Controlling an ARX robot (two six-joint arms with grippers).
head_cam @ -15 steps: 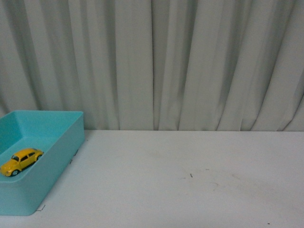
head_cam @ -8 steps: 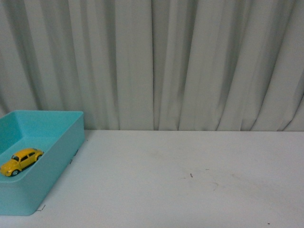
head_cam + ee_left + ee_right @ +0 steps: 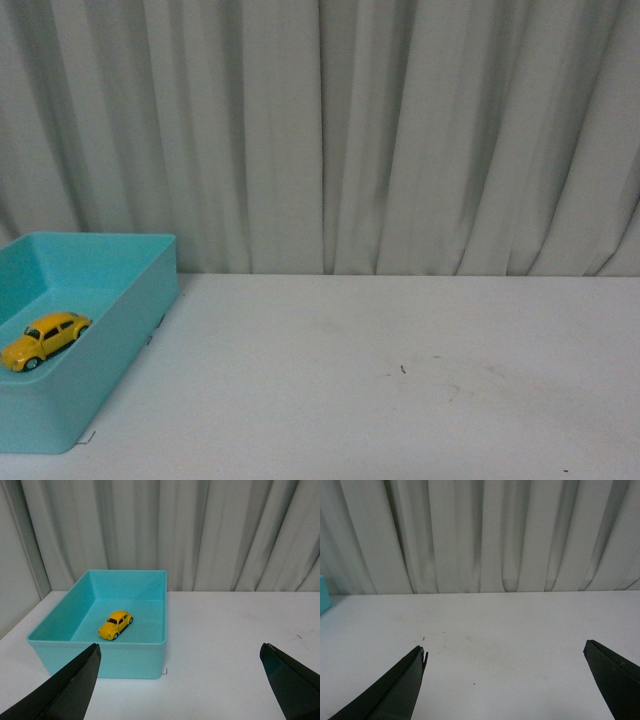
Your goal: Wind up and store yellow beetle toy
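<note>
Obs.: the yellow beetle toy is sitting on its wheels on the floor of the teal bin, clear of all four walls. In the front view the bin is standing at the left edge of the tabletop, with neither arm showing.

Left tool is hanging with its fingers spread wide and holding nothing; the toy is lying straight ahead of it, past the bin's near wall. The toy's long axis is running diagonally to that wall.

Right tool is likewise gaping and empty, facing bare tabletop; only a sliver of bin is showing at the frame edge.

Judgement: left arm is clearly nearer; toy looks stored.
</note>
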